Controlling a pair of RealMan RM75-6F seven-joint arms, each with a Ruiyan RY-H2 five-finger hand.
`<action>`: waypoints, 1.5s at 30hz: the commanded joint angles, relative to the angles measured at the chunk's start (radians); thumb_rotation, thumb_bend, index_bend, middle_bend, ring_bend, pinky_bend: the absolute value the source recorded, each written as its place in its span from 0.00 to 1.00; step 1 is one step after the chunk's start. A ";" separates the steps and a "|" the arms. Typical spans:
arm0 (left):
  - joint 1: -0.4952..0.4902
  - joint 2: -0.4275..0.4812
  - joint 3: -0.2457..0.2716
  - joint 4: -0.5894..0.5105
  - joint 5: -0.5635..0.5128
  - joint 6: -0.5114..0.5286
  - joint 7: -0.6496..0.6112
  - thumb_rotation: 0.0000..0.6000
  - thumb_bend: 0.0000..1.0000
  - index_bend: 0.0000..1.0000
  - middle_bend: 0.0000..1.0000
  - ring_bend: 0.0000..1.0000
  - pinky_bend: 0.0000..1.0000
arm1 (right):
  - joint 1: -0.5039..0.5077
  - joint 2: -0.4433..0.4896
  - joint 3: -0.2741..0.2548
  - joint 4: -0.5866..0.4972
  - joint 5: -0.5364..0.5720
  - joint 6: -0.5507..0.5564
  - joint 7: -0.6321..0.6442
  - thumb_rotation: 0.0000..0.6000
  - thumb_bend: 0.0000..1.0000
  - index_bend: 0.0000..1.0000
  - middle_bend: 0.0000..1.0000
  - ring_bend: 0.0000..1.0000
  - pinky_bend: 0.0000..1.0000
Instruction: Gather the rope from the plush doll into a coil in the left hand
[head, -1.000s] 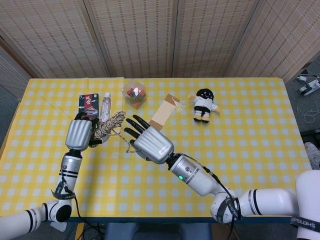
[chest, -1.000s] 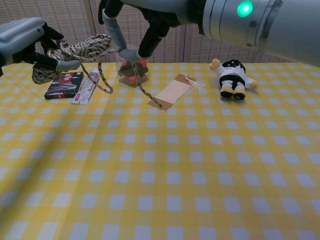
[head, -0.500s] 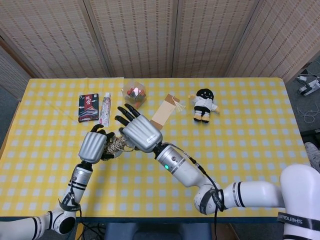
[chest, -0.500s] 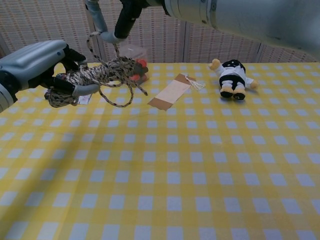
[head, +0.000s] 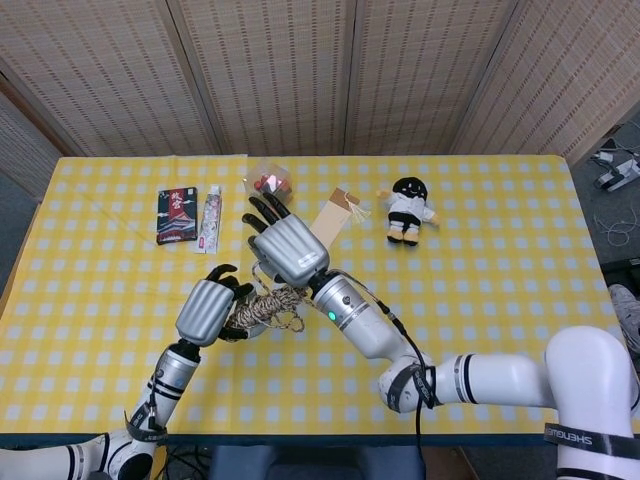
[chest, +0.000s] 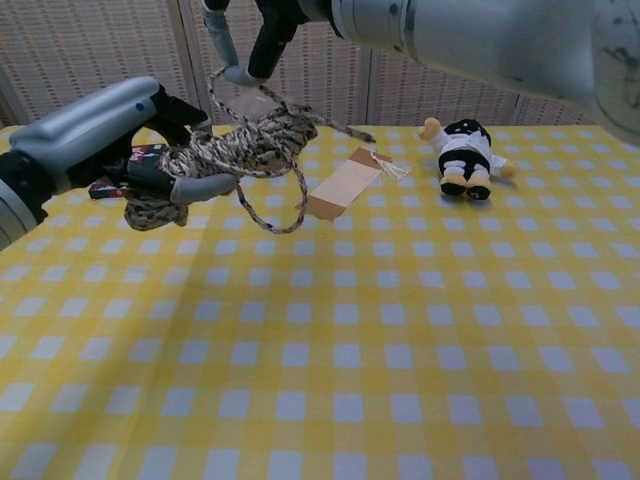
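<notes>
Checked yellow cloth (head: 480, 260); left hand (head: 204, 311) grips braided rope (chest: 235, 150) (loose coil).

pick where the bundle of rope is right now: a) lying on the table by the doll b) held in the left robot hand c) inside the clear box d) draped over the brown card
b, the rope is bunched in the left robot hand, raised off the table, far from the doll.

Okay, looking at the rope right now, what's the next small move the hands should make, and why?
Probably have the right hand lay its pinched strand onto the bundle. The left hand already holds most of the rope as a coil, but one loop hangs below it and a strand runs up to the right hand's fingers.
</notes>
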 joint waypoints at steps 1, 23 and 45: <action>0.002 0.003 0.000 -0.010 0.034 0.012 -0.039 0.65 0.23 0.74 0.75 0.53 0.23 | -0.003 -0.003 -0.006 0.014 0.003 0.001 0.015 1.00 0.45 0.63 0.21 0.00 0.00; 0.021 0.019 -0.057 -0.019 0.087 0.065 -0.278 0.67 0.23 0.74 0.75 0.53 0.23 | -0.070 -0.041 -0.052 0.128 -0.039 -0.009 0.186 1.00 0.45 0.63 0.21 0.00 0.00; 0.017 0.058 -0.132 -0.043 -0.015 0.027 -0.302 0.68 0.23 0.74 0.75 0.53 0.23 | -0.152 -0.089 -0.152 0.195 -0.129 -0.036 0.239 1.00 0.45 0.64 0.21 0.00 0.00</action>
